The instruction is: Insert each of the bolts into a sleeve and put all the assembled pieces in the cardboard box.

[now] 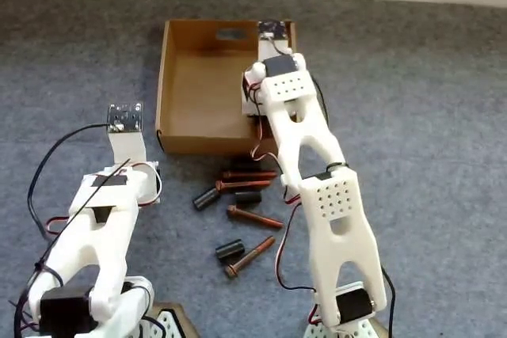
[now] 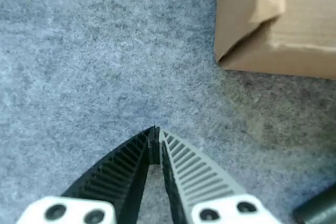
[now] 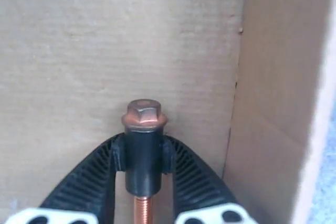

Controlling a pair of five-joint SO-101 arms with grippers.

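Right gripper [image 3: 142,149] clamped on a short black cylindrical sleeve [image 3: 143,169] with a copper hex-head bolt [image 3: 144,115] through it. The piece sits between the fingers inside the open brown cardboard box [image 3: 105,35], over its floor and near a side wall. Left gripper [image 2: 155,136] tips together on nothing, over grey carpet [image 2: 105,51] just outside a box corner; loose copper bolts [image 1: 253,217] and loose black sleeves [image 1: 230,249] lie on the carpet just outside the box, between the arms.
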